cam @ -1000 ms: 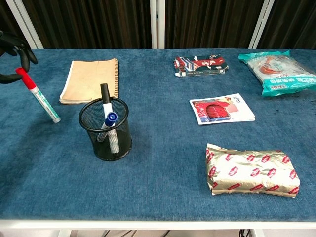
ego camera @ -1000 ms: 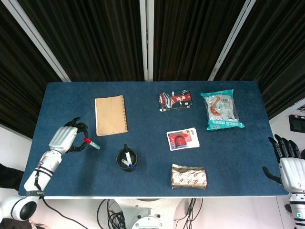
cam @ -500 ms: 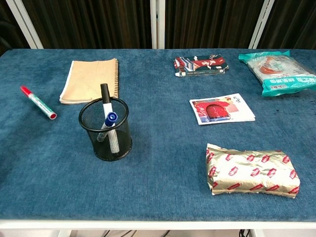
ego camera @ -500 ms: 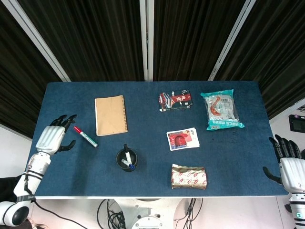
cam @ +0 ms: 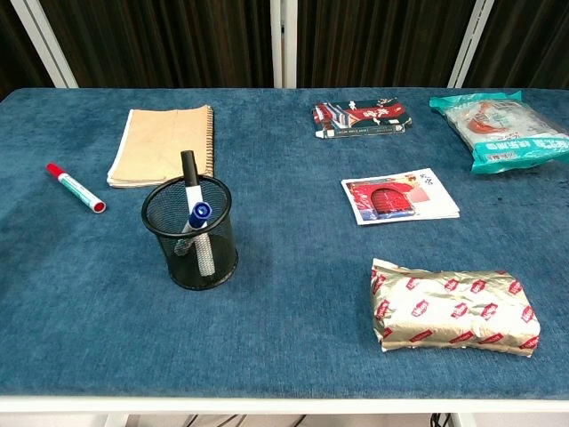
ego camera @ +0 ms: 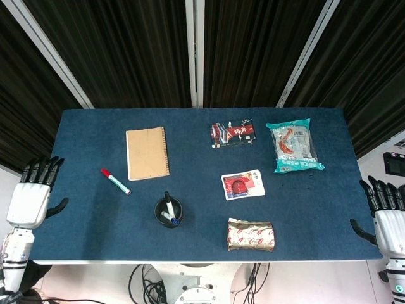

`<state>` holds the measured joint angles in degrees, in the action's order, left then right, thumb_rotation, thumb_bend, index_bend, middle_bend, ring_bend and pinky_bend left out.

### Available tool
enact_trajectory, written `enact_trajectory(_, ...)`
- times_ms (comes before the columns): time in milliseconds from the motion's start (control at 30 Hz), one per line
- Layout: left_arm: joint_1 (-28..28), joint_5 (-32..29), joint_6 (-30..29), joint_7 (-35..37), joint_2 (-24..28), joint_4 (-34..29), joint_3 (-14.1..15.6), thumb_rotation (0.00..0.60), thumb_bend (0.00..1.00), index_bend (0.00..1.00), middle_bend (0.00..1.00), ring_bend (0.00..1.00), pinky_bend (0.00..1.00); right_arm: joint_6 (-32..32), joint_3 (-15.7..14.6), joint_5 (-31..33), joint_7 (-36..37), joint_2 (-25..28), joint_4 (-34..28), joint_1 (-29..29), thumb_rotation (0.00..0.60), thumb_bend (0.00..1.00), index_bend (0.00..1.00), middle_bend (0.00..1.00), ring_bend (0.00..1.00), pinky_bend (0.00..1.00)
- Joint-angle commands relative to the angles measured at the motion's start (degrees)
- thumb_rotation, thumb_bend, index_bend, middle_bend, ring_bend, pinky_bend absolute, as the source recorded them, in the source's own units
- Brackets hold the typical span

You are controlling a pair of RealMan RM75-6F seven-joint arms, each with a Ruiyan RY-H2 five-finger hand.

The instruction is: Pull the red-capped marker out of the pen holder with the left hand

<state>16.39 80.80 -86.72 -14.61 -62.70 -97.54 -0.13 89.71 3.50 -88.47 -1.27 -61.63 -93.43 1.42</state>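
Note:
The red-capped marker (ego camera: pixel 115 180) (cam: pixel 76 188) lies flat on the blue table, left of the tan notebook and up-left of the black mesh pen holder (ego camera: pixel 168 211) (cam: pixel 189 233). The holder stands upright with a black-capped and a blue-capped marker in it. My left hand (ego camera: pixel 33 192) is off the table's left edge, fingers spread, holding nothing, well clear of the marker. At the right edge of the head view my right hand (ego camera: pixel 386 211) is also open and empty. Neither hand shows in the chest view.
A tan spiral notebook (ego camera: pixel 147 152) lies behind the holder. A small red card (ego camera: pixel 242 183), a dark packet (ego camera: pixel 233 133), a teal snack bag (ego camera: pixel 293 146) and a gold wrapped pack (ego camera: pixel 251 234) fill the right half of the table (ego camera: pixel 82 215).
My left hand let go of the red-capped marker, which now lies on the table, and the hand drew back left past the table edge. The right hand stayed put.

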Motion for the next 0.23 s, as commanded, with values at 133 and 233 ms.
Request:
enact_trajectory(133, -6.16, 2.64, -4.65, -4.77, 0.82, -1.65, 3.3, 0.6, 0.18, 0.07, 0.05, 0.0, 0.04, 0.44, 0.16, -0.13, 0.75, -0.41, 0.53, -0.19, 0.6, 0.18, 0.0, 0.0, 0.0, 0.0)
enact_trajectory(233, -7.12, 2.6, -4.57, -3.92, 0.9, -1.47, 3.24, 0.6, 0.18, 0.07, 0.05, 0.0, 0.04, 0.25, 0.02, -0.23, 0.96, -0.48, 0.36, -0.18, 0.6, 0.18, 0.0, 0.0, 0.0, 0.0)
